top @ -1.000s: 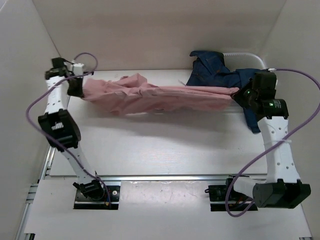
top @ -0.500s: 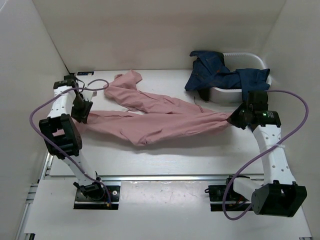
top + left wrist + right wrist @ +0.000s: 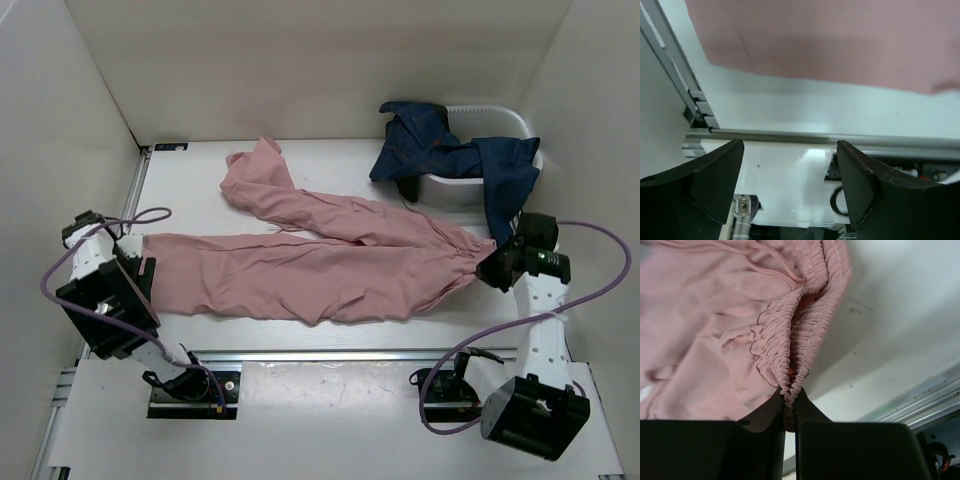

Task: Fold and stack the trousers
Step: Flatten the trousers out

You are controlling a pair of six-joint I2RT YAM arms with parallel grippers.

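White counter (image 3: 200, 185) carried the trousers (image 3: 320, 270), spread flat with the waist at the right and the legs running left. The right pincer (image 3: 788, 401) was clamped on the gathered waistband. The left pincer (image 3: 790, 150) gaped wide and empty just beside a leg end.

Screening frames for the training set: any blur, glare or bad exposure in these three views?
Top external: sharp and evenly lit, only a soft shadow along the near edge of the trousers, no glare. Left wrist: soft all over, the pink cloth smeared, the left gripper a dark shape. Right wrist: the waistband crisp, the right gripper underexposed, nearly black.
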